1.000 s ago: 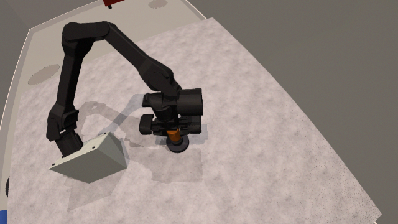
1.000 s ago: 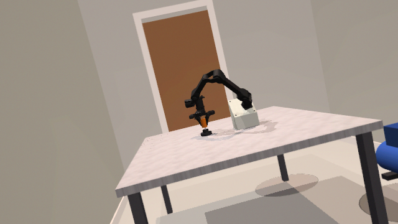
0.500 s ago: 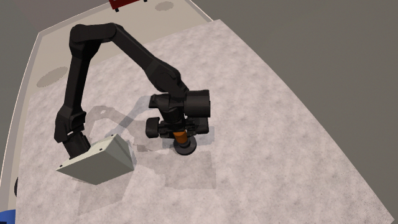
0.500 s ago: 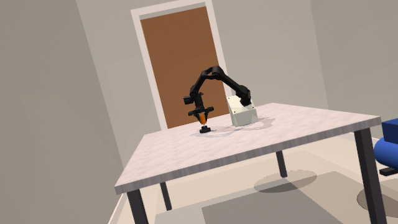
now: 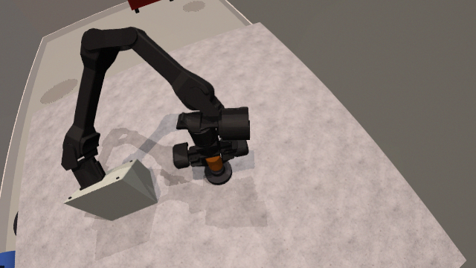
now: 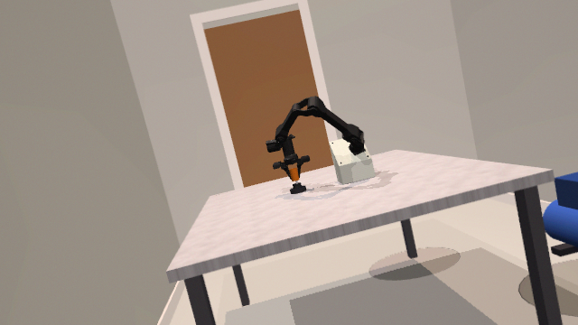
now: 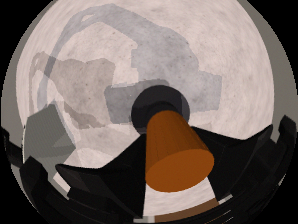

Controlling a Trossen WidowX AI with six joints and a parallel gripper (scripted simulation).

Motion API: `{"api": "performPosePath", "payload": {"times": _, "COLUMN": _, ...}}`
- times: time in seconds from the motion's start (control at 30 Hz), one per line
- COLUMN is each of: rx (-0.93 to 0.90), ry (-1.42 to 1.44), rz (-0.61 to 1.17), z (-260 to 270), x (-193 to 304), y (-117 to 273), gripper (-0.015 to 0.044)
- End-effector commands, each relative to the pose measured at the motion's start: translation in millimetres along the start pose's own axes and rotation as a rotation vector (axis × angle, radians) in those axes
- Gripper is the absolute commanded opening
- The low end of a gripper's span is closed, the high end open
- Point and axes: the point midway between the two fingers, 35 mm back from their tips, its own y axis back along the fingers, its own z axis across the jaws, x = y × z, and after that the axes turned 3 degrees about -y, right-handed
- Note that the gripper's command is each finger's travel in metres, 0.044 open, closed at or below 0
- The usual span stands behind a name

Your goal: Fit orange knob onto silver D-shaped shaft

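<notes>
The orange knob (image 5: 214,164) (image 6: 294,174) (image 7: 179,170) is held upright or nearly so, directly above the round dark pedestal (image 5: 218,181) (image 6: 297,190) (image 7: 144,104). My gripper (image 5: 213,160) (image 6: 293,171) (image 7: 168,133) is shut on the knob, with one finger on each side. In the exterior view a small gap shows between the knob's lower end and the pedestal, with a tiny pale bit of the shaft (image 6: 296,182) in it. The knob's hole and the flat sides of hole and shaft are hidden. I cannot tell whether the shaft's tip is inside the hole.
The arm's pale wedge-shaped base block (image 5: 111,199) (image 6: 355,172) (image 7: 46,135) stands on the speckled table (image 5: 316,186) (image 6: 253,226), beside the pedestal. The table's long edge runs along the right in the top view. Shadows of the arm lie around the pedestal.
</notes>
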Motion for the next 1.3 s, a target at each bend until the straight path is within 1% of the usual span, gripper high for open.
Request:
{"api": "performPosePath", "payload": {"times": 0.0, "rx": 0.003, "ry": 0.003, "rz": -0.001, "z": -0.6, "x": 0.1, "y": -1.2, "gripper": 0.0}}
{"api": "performPosePath", "payload": {"times": 0.5, "rx": 0.003, "ry": 0.012, "rz": -0.001, "z": 3.4, "x": -0.9, "y": 3.9, "gripper": 0.0}}
{"api": "performPosePath", "payload": {"times": 0.73, "rx": 0.003, "ry": 0.212, "rz": -0.001, "z": 2.1, "x": -1.2, "y": 5.0, "gripper": 0.0}}
{"api": "performPosePath", "payload": {"times": 1.27, "rx": 0.003, "ry": 0.213, "rz": -0.001, "z": 0.3, "x": -0.4, "y": -0.8, "gripper": 0.0}}
